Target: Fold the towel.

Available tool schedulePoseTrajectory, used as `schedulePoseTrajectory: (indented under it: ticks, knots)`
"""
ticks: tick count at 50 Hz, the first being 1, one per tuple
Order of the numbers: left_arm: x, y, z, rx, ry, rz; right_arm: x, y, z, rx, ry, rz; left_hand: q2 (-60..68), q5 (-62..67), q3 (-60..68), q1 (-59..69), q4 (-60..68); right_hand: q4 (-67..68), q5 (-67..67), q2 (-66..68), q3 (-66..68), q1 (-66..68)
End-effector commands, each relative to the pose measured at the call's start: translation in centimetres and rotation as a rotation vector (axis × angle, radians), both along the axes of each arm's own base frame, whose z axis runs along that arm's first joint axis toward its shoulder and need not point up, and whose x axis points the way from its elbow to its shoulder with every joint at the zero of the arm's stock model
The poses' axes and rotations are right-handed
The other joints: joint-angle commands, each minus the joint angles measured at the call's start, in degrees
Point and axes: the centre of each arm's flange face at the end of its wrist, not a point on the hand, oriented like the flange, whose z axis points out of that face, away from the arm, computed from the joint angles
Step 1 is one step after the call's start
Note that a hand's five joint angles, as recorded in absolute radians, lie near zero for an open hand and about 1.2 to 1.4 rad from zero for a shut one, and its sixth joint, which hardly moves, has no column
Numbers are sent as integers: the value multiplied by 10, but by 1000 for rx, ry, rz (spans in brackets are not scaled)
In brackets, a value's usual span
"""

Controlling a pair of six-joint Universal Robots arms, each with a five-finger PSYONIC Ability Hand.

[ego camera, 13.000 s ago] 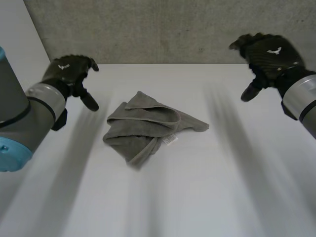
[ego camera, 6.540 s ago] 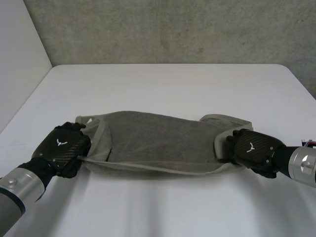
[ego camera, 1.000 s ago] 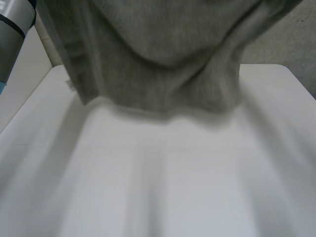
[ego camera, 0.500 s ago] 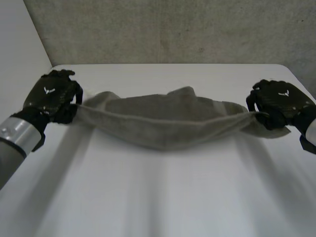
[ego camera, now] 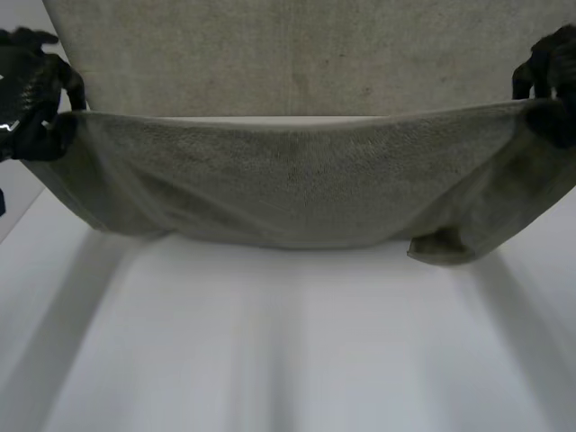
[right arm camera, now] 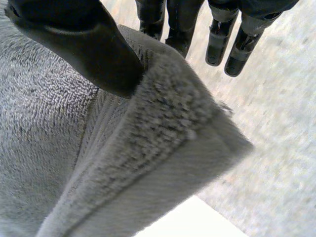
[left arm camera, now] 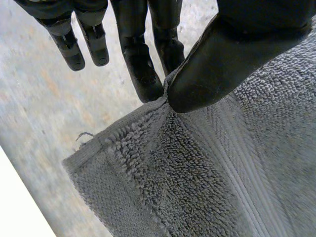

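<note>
Closely viewed along the left palm, the grey terry towel point(left arm camera: 207, 177) is seen to be clamped between the thumb and the nearest fingers point(left arm camera: 145, 69) of the left hand point(left arm camera: 222, 54). The pinch is placed on the hemmed upper edge, just beside a corner; the other fingers are kept straight and clear of the cloth. An equivalent grip is shown at the right hand point(right arm camera: 81, 42). Its thumb is pressed onto the pile of the towel, some fingers point(right arm camera: 177, 27) are set behind the cloth, and the rest are extended free of it. On this side the cloth is doubled at the edge, so that a thick fold is presented just past the thumb.

From the head camera, both hands are seen raised and well apart, one at each end of the upper edge. The towel is stretched between them as a broad sheet, its upper edge drawn nearly straight and its lower edge hung in a shallow curve. A small flap is turned up at the lower corner beneath the right hand. The white table point(ego camera: 288, 360) is located below the hanging cloth; whether the lower edge touches it cannot be told. A grey concrete wall point(ego camera: 297, 54) is visible behind the towel.
</note>
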Motion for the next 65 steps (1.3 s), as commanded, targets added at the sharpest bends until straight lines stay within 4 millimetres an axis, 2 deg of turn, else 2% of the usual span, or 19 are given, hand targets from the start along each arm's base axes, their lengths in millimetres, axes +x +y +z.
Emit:
schedulePoseTrajectory:
  ticks: [1,6,12,14,15,16,17,19,20,22,26,27,31,39,44,50,52,60,65]
  knots:
    - [-10,-32,-49,157,-1,-29,13,-30,-52,95,138,14,25,35,-30,52,-34,-44,28,37,-25,37]
    - [-32,-70,-85,230,-24,-69,32,-59,-88,111,275,-25,25,35,-30,52,-34,-44,28,37,-25,37]
    - [-53,-113,-81,151,-31,-35,49,-95,-85,-9,269,-54,25,35,-30,52,-34,-44,28,37,-25,37]
    - [-69,-140,-45,4,-3,-6,58,-121,-46,-199,211,-104,25,35,-30,52,-34,-44,28,37,-25,37]
    - [-69,-140,-44,3,-3,-6,58,-121,-46,-200,211,-104,25,35,-30,52,-34,-44,28,37,-25,37]
    - [-76,-145,-16,-91,18,-6,63,-126,-15,-300,156,-129,25,35,-30,52,-34,-44,28,37,-25,37]
    - [-76,-145,-15,-92,18,-6,64,-126,-15,-301,155,-129,25,35,-30,52,-34,-44,28,37,-25,37]
    - [-79,-148,39,-253,73,4,68,-125,38,-446,27,-153,25,35,-30,52,-34,-44,28,37,-25,37]
    - [-79,-148,39,-254,74,4,68,-125,38,-446,27,-153,25,35,-30,52,-34,-44,28,37,-25,37]
    - [-77,-143,67,-347,149,-9,68,-124,57,-503,-55,-138,25,35,-30,52,-34,-44,28,37,-25,37]
    - [-74,-153,57,-358,191,-18,71,-131,33,-448,-38,-115,25,35,-30,52,-34,-44,28,37,-25,37]
    - [-73,-159,45,-341,188,-18,71,-136,17,-404,-25,-113,25,35,-30,52,-34,-44,28,37,-25,37]
    - [-65,-164,22,-279,169,-5,69,-136,2,-358,-12,-113,25,35,-30,52,-34,-44,28,37,-25,37]
    - [-48,-140,-12,-141,137,11,69,-102,-19,-261,17,-23,25,35,-30,52,-34,-44,28,37,-25,37]
    - [-36,-83,-41,-7,85,-55,48,-64,-67,-82,65,30,25,35,-30,52,-34,-44,28,37,-25,37]
    - [-15,-42,-51,45,61,-74,33,-18,-68,-76,97,68,25,35,-30,52,-34,-44,28,37,-25,37]
    - [-6,-20,-54,61,59,-72,16,-2,-69,-71,103,50,25,35,-30,52,-34,-44,28,37,-25,37]
    - [7,17,-75,128,51,-64,-8,22,-85,24,94,50,25,35,-30,52,-34,-44,28,37,-25,37]
    - [17,22,-78,155,53,-45,-20,28,-85,77,124,40,25,35,-30,52,-34,-44,28,37,-25,37]
